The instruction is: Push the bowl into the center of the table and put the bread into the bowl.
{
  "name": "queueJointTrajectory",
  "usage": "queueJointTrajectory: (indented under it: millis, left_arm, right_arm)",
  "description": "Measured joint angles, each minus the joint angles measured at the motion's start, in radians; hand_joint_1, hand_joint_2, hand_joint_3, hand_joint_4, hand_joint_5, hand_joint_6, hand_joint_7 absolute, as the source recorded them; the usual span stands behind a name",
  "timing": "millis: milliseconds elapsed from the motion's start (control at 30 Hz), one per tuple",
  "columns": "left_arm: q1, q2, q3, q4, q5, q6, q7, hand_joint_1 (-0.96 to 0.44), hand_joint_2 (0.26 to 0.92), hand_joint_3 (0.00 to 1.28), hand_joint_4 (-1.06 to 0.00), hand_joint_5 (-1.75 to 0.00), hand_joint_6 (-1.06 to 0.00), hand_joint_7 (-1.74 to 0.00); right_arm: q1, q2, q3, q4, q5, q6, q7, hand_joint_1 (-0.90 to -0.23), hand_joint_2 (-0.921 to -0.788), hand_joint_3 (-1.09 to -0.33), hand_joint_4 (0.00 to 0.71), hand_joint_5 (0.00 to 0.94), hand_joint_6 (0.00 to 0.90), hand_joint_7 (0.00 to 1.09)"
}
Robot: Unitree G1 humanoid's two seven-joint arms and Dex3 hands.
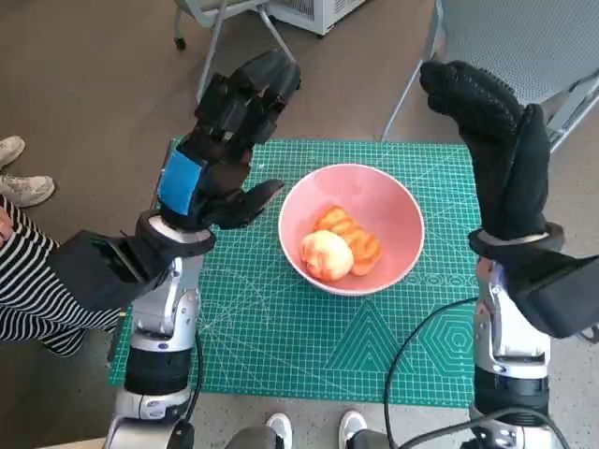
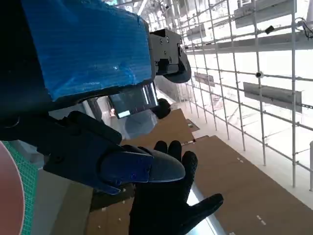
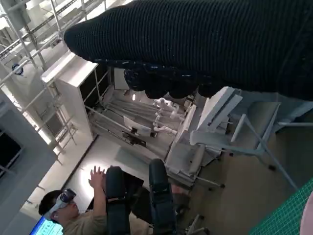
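A: Start with the pink bowl (image 1: pixel 351 227). Where is it?

B: In the head view it sits a little right of the frame's middle, on the green cutting mat (image 1: pixel 281 327) that covers the table. The bread (image 1: pixel 339 246) lies inside it: a pale round piece toward the lower left of the bowl, with orange-brown pieces touching it on the upper right.

A: So why does it sit there?

B: My reading is that both parts of the task look done. The bowl is roughly mid-mat and the bread is already in it, so nothing needs holding.

A: And the hands?

B: Both are lifted clear of the mat, one on each side of the bowl, touching neither it nor the bread. The left hand (image 1: pixel 220 150), with the blue tape on its back, is at upper left of the frame, its fingers loosely apart and pointing up and away, the thumb jutting toward the bowl. It holds nothing. The left wrist view agrees: only room and the other glove beyond the fingers.

A: The right one?

B: The right hand (image 1: pixel 496 150) stands at the right edge, gloved fingers bent forward at the tips, held together and empty.

A: Anything else around?

B: A person's striped sleeve (image 1: pixel 28 290) at the left edge, and shoes (image 1: pixel 314 428) at the bottom.
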State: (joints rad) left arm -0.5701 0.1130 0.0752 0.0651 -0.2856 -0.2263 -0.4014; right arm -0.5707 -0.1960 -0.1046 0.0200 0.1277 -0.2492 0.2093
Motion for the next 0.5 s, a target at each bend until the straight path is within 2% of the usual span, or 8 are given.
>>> queueJointTrajectory:
  millis: [167,367,500]
  left_arm:
    - [0.0,0.001,0.003,-0.001,-0.001,0.013,0.0,-0.47,0.92,0.28,-0.16,-0.01,0.0,-0.68]
    - [0.006,0.0,0.003,-0.01,0.018,0.013,0.031,-0.26,0.92,0.34,-0.2,-0.03,0.0,-0.75]
    - [0.01,0.001,0.0,-0.012,0.045,0.01,0.044,-0.22,0.92,0.36,-0.21,-0.04,0.0,-0.76]
  right_arm:
    - [0.001,0.002,0.0,0.0,0.0,0.0,0.0,-0.732,-0.921,-0.736,0.217,0.003,0.068,0.55]
    - [0.002,0.005,0.003,0.002,-0.005,0.0,-0.001,-0.725,-0.921,-0.731,0.216,0.002,0.069,0.55]
    - [0.002,0.007,0.004,0.002,-0.008,0.0,-0.003,-0.721,-0.921,-0.73,0.215,0.001,0.072,0.55]
